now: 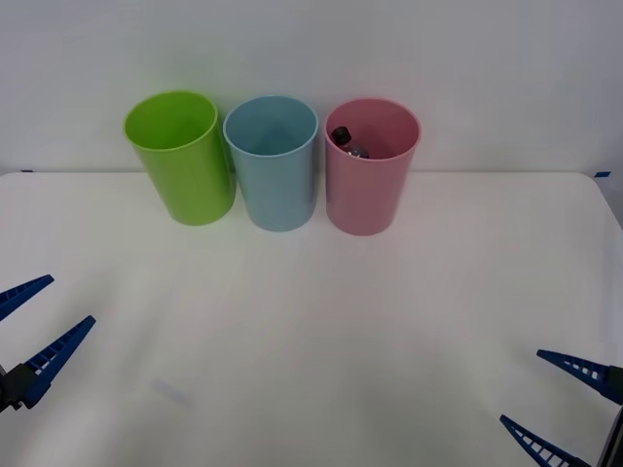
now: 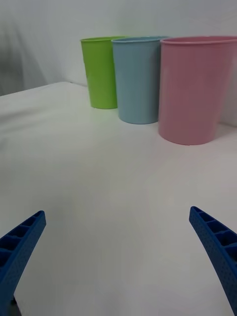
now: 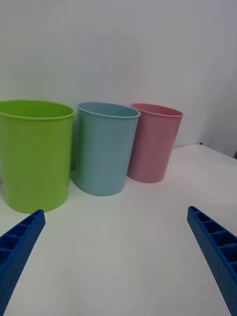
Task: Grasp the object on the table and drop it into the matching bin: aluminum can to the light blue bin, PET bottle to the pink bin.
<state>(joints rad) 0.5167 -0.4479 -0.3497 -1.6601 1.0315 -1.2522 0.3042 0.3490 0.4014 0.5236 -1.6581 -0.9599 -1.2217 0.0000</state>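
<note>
The PET bottle (image 1: 347, 143) lies inside the pink bin (image 1: 368, 190); only its black cap and a bit of clear body peek over the rim. The light blue bin (image 1: 275, 175) stands just left of the pink one on the white table (image 1: 311, 331). My left gripper (image 1: 29, 331) hangs open at the near left edge, far from the bins. My right gripper (image 1: 560, 404) is open at the near right corner. Both hold nothing. From the wrists I see the pink bin (image 2: 195, 94) (image 3: 153, 143) and the light blue bin (image 2: 138, 81) (image 3: 103, 150) from the side, the bottle hidden inside.
A lime green bin (image 1: 180, 161) stands at the left end of the row, touching or nearly touching the blue one. The three bins line the table's far edge against a white wall. The wide white tabletop stretches between the bins and both grippers.
</note>
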